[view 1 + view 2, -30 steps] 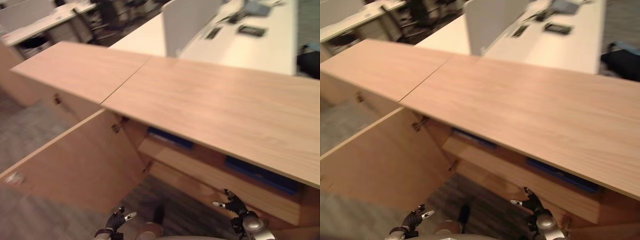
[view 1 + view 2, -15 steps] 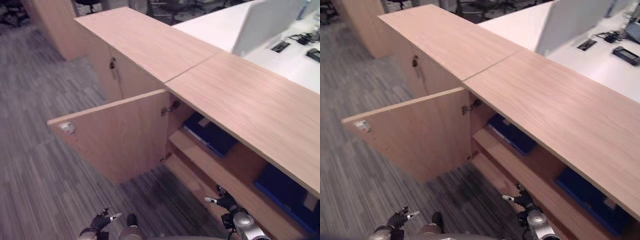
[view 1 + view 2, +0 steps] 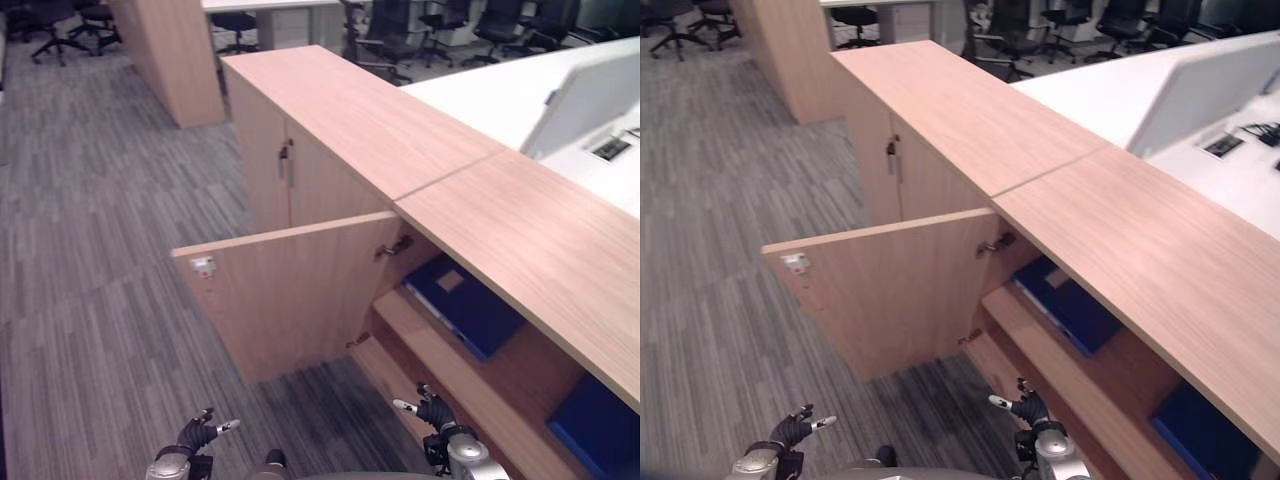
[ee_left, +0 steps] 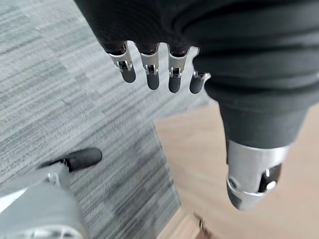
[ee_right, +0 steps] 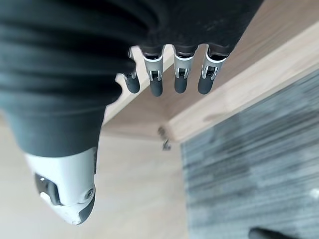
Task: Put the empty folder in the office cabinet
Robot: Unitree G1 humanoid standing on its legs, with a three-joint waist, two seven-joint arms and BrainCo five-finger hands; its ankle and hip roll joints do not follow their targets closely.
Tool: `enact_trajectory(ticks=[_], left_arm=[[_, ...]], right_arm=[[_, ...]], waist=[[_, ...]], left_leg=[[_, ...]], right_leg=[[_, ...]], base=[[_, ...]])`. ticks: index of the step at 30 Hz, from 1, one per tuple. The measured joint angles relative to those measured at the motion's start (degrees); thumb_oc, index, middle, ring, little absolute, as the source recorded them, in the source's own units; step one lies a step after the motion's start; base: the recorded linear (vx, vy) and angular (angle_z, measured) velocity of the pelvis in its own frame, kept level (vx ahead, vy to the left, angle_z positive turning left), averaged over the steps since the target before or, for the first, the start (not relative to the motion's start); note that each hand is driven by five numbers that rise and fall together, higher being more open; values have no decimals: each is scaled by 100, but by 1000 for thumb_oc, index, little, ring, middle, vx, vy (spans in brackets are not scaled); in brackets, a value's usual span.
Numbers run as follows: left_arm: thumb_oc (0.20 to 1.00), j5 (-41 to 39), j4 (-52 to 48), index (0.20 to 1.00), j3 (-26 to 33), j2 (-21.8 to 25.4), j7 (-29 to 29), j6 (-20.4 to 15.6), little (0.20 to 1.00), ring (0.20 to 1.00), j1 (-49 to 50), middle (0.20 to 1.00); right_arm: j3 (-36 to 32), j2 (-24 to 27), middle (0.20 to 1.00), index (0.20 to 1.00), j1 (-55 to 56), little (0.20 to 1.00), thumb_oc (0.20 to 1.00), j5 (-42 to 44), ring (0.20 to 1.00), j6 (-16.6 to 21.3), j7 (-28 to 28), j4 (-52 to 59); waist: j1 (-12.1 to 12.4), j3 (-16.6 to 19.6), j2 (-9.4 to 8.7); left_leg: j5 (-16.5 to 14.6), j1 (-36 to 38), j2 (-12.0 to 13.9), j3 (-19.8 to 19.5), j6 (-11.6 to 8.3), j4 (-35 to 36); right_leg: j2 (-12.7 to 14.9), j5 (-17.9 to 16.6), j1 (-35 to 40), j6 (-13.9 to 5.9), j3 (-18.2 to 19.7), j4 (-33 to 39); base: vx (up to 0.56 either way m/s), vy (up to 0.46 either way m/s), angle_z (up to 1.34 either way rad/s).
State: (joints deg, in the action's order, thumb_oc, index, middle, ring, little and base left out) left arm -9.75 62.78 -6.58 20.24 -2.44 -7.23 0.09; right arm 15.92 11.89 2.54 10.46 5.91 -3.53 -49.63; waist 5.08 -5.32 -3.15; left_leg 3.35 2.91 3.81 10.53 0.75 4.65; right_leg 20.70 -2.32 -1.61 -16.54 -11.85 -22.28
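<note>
Blue folder point(image 3: 465, 303) lies flat on cabinet shelf, ahead-right of right hand point(image 3: 432, 411); both hands empty, fingers relaxed, left hand point(image 3: 196, 434) farther.

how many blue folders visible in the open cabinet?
2. One blue folder lies on the upper shelf just inside the open door; a second lies farther right, partly cut off under the cabinet top. More may be hidden beneath it.
</note>
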Motion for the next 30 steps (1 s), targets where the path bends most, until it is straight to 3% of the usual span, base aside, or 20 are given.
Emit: enact_trajectory(ticks=[1, 2, 3, 5, 6, 9, 11, 21, 30], left_arm=[[1000, 2, 18, 1000, -11, 1, -2, -4, 1000, 1000, -15, 1000], [1000, 2, 26, 1000, -40, -40, -20, 1, 1000, 1000, -1, 1000], [1000, 2, 32, 1000, -74, -57, -42, 15, 1000, 1000, 21, 1000], [1000, 2, 7, 1000, -139, -36, -48, 4, 1000, 1000, 105, 1000], [1000, 3, 21, 1000, -136, -87, -34, -2, 1000, 1000, 88, 1000], [1000, 4, -16, 1000, -182, -224, -42, -18, 1000, 1000, 417, 1000], [1000, 3, -51, 1000, -182, -233, -36, -19, 1000, 1000, 505, 1000], [1000, 8, -226, 1000, -179, -242, 47, -31, 1000, 1000, 452, 1000], [1000, -11, -444, 1000, -150, -243, 142, -47, 1000, 1000, 463, 1000]], right_arm=[[-7, -58, 1000, 1000, -42, 1000, 1000, 44, 1000, 9, -7, 8], [9, -63, 1000, 1000, -76, 1000, 1000, 180, 1000, 1, 29, -10], [-2, -42, 1000, 1000, -85, 1000, 1000, 202, 1000, 15, 24, -5], [-18, 6, 1000, 1000, -84, 1000, 1000, 202, 1000, 21, 17, 2], [-45, 65, 1000, 1000, -63, 1000, 1000, 201, 1000, 35, 17, -16], [-303, 201, 1000, 1000, -49, 1000, 1000, 201, 1000, 68, 13, -43], [-403, 224, 1000, 1000, -9, 1000, 1000, 201, 1000, 97, 6, -43], [-488, 258, 1000, 1000, 467, 1000, 1000, 201, 1000, 94, -8, -50], [-490, 259, 1000, 1000, 593, 1000, 1000, 197, 1000, 87, 26, -58]], waist=[[-118, -11, 46], [-160, -17, 50], [-224, -18, 52], [-228, 10, -113], [-243, 32, -137], [-124, 137, 153], [-141, 156, 185], [-166, 387, 79], [-245, 482, 167]], left_leg=[[31, -80, 60, -264, 48, 2], [56, -51, 33, -450, 80, 56], [72, -15, -17, -567, 66, 50], [46, 16, -319, -761, 68, 102], [31, 62, -410, -906, 59, 106], [-14, 161, -305, -1077, -68, 53], [-25, 159, -277, -1113, -95, 64], [-130, 324, -254, -1177, -176, 107], [-184, 385, -253, -1076, -203, 107]], right_leg=[[-610, 346, -47, 143, 648, 241], [-1072, 589, -227, 325, 762, 465], [-1314, 632, -235, 505, 837, 797], [-1320, 340, -303, 880, 771, 1340], [-1267, 337, -261, 1172, 688, 1371], [-1420, 111, 207, 1136, 611, 2100], [-1458, 25, 385, 1156, 527, 2374], [-1491, -8, 690, 1158, 464, 2697], [-1480, -5, 678, 1142, 514, 2681]], base=[[89, 137, 112], [39, 82, 120], [0, 29, 101], [4, -8, 84], [25, -18, 71], [19, -3, 24], [23, 1, 10], [10, -9, 2], [13, -10, -4]])
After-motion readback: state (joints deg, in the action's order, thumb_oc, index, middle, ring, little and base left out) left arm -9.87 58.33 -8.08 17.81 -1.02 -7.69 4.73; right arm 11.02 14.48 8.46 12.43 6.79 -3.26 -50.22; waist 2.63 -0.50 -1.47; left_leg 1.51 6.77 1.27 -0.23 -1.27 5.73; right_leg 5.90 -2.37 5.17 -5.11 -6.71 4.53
